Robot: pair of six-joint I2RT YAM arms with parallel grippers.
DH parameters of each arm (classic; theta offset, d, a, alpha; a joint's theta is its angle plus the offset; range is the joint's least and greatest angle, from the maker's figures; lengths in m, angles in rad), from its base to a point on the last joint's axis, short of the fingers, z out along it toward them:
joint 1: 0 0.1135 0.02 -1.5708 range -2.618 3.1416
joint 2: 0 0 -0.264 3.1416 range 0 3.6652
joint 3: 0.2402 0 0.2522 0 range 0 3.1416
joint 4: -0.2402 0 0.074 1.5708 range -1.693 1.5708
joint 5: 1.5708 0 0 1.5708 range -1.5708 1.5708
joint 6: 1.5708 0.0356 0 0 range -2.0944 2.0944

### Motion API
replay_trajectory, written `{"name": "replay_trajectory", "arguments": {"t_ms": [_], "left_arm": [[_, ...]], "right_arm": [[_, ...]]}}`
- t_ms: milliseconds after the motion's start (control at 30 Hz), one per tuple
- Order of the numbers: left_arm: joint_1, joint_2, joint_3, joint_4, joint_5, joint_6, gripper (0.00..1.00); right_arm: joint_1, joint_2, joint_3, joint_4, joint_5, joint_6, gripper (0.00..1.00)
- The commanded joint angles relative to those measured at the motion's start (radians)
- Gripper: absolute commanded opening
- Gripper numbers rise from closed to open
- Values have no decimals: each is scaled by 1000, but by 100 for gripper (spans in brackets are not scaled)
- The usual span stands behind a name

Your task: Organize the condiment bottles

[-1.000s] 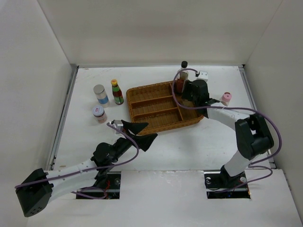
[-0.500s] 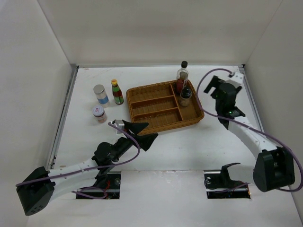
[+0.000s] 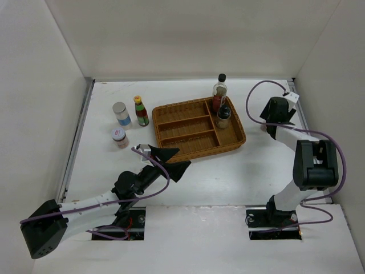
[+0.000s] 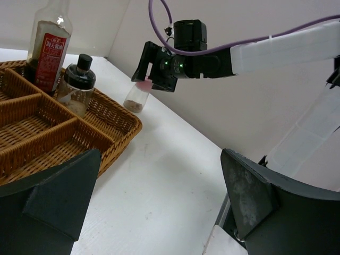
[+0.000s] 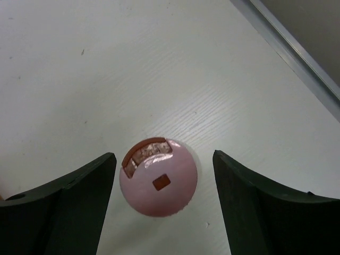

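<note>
Bright even light w/ soft shadows; 3 views mostly sharp.

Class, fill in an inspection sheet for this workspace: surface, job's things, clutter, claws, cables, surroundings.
Surface: white table carrying a wicker tray.
Job's things: tall clear bottle and black-capped shaker stand in the tray's right compartment; green bottle, silver-lidded jar and white-lidded jar stand left of it; pink-capped shaker stands right of it.
Clutter: nothing seen.
Claws: left claw open, empty; right claw open, straddling the pink cap, not touching.
Cables: purple cables loop along both arms.
Surroundings: white walls.
</note>
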Motion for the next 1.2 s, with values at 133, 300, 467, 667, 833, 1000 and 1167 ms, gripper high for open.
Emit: {"name": "replay_trajectory", "arguments": {"t_ms": [133,300,467,667,833,1000,1167], "left_arm": [[3,3,-6,71,1,6,100],[6,1,-7,71,1,6,100],[7,9,-4,73,1,4,100],[12,8,1,61,-23,4,100],[21,-17,30,-7,-113,-1,100],[12,-92,111,-220,-230,-2,100],[27,-137,246,-471,-376,2,100]], "right_arm": [[-5,8,13,156,14,1,48],[76,-185,-99,175,71,24,44],[236,-432,-169,114,91,23,44],[415,-474,-176,55,79,35,44],[492,-394,-179,66,39,58,44],[520,-285,-188,104,28,53,44],[553,-184,-188,130,56,38,49]]}}
